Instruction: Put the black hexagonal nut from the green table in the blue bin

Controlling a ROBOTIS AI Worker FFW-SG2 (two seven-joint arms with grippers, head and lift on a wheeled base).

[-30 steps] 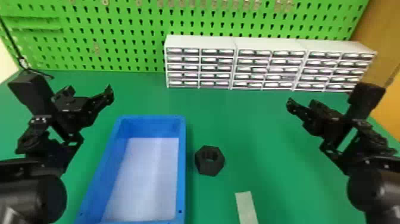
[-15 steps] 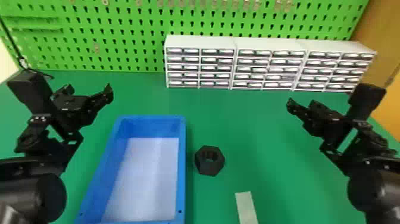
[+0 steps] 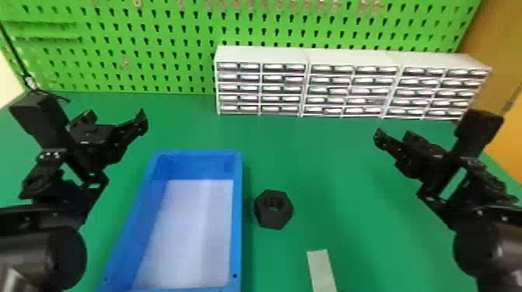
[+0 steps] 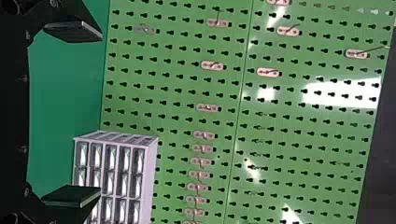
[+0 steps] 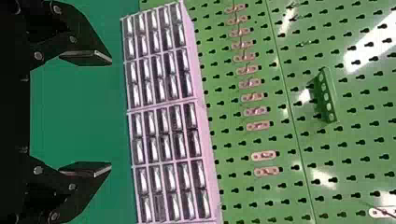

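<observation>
Black hexagonal nut (image 3: 274,214), same spot.

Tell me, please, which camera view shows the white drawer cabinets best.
The head view: all three cabinets appear upright, end to end. The left wrist view shows one end, sideways; the right wrist view, many drawer fronts, sideways and cut off.

White glare streaks the glossy green pegboard (image 4: 306,140).
</observation>
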